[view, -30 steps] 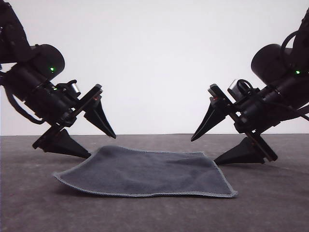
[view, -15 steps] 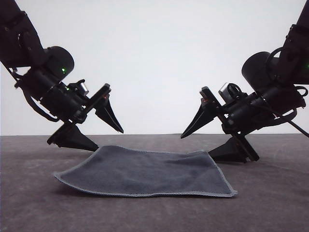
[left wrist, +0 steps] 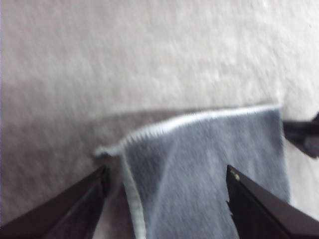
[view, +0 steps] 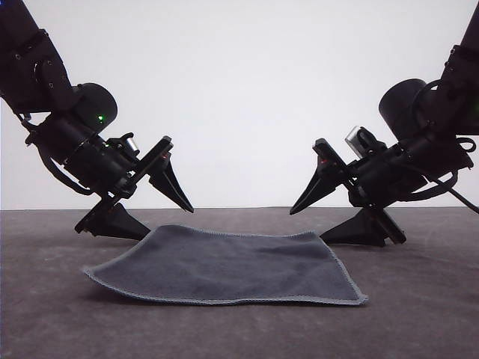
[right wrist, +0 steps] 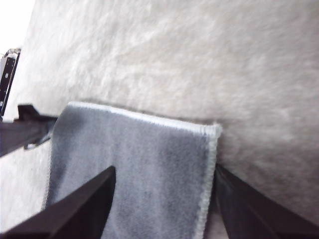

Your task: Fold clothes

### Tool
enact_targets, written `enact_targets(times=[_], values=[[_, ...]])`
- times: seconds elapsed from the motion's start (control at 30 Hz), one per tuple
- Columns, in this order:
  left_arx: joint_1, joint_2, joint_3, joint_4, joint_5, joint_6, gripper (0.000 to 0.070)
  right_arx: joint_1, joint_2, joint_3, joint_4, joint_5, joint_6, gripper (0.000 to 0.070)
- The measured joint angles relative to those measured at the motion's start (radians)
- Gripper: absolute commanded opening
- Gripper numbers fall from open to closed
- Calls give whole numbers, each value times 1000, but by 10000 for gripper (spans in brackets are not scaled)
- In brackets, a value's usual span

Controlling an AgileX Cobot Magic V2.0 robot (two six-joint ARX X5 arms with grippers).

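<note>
Both sets of jaws are spread wide, nothing in them. My left gripper (view: pixel 142 209) and right gripper (view: pixel 323 218) each straddle a far corner of the cloth (view: pixel 232 265). My worry: a lower finger sliding over the edge rather than under it, so I'd pinch air or bunch the corner. The cloth lies spread out on the desk (view: pixel 419 314), grey face up, between the grippers.

A dark grey, matte table (view: pixel 419 321) carries 1 thing: a slate-grey cloth (view: pixel 224 265) with light stitched edging, spread open near the table's middle. The cloth's near left edge lifts slightly off the table; its far corners are raised a little off it.
</note>
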Motion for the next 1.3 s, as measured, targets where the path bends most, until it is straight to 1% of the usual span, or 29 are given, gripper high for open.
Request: enact_targets(times=[0.13,0.23,0.3,0.33,0.37,0.4,0.5,0.6,0.63,0.77,1.07,1.2,1.3], values=[[0,0,2,-7,4,0,469,1,1,7,1,0,0,377],[0,0,2,-3,4,0,468,1,12,13,3,0,0,324],[-1,0,2,2,4,-1,442,1,22,13,5,-1,0,294],[-1,0,2,5,4,-1,399,2,25,14,7,-2,0,274],[-2,1,2,8,3,-2,342,2,27,14,9,-1,0,251],[-2,5,2,11,1,-3,270,2,28,15,9,0,0,225],[-2,14,-2,11,-1,-4,101,5,31,17,11,9,0,121],[0,17,-4,15,-2,-7,17,7,32,18,12,20,0,12],[1,17,-4,22,-2,-7,10,7,32,18,13,21,0,1],[3,17,-4,49,-2,-7,9,7,33,18,15,21,0,0],[10,17,-4,52,-2,-7,9,6,33,18,11,-6,-2,0],[15,9,-4,23,-2,-4,9,7,19,18,-30,-9,-8,0],[16,-24,-4,-19,-3,19,9,8,-9,18,-73,-10,-24,0]])
